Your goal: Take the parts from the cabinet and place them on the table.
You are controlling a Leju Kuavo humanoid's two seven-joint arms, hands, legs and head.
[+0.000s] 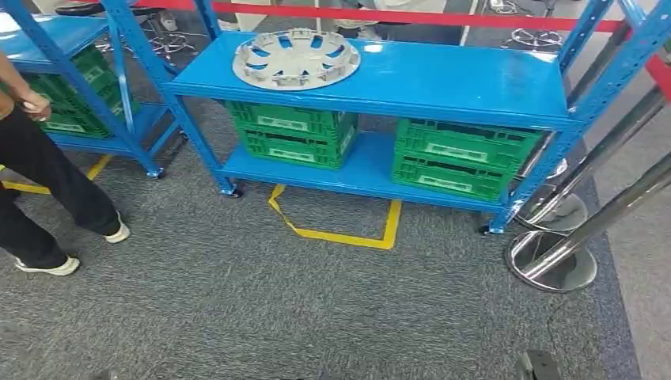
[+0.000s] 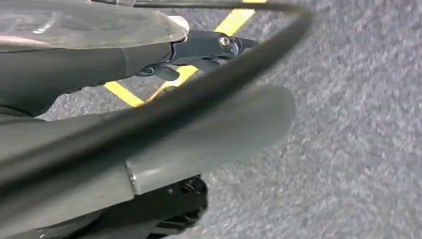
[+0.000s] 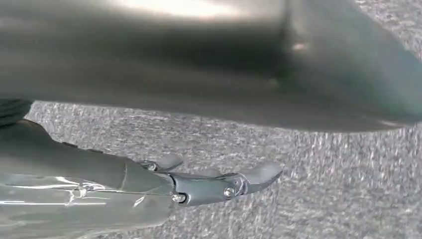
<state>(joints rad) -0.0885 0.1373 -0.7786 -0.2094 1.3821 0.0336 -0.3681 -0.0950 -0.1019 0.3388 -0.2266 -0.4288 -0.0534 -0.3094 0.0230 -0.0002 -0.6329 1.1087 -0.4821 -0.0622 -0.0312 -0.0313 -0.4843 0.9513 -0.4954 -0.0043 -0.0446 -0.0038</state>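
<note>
Both hands are hanging low over the grey carpet (image 1: pixel 316 309). Seen from its wrist, the left hand (image 2: pixel 199 50) is showing a thick grey thumb and darker fingers (image 2: pixel 214 45) stretched out with nothing between them, above a strip of yellow floor tape (image 2: pixel 124 94). Over on the other side, the right hand (image 3: pixel 209 184) is likewise holding nothing, its fingers (image 3: pixel 259 174) lying nearly straight and apart from the thumb, though the close blur makes the exact spread hard to judge.

Up on the top shelf of the blue cabinet (image 1: pixel 443 79), toward its left end, a silver wheel cover (image 1: pixel 296 58) is lying flat, well apart from either hand. Below it, on the lower shelf, two stacks of green crates (image 1: pixel 294 133) (image 1: pixel 463 157) are sitting side by side with a gap between them. On the carpet in front of the cabinet, yellow tape is marking out an open-topped box. Another blue rack (image 1: pixel 71 47) with green crates (image 1: pixel 75 103) is standing to the left, and a person (image 1: pixel 39 182) in dark trousers and white shoes is standing beside it. At the right, chrome barrier posts (image 1: pixel 554 261) are leaning in on round bases, and a red belt (image 1: pixel 443 16) is running behind the cabinet.
</note>
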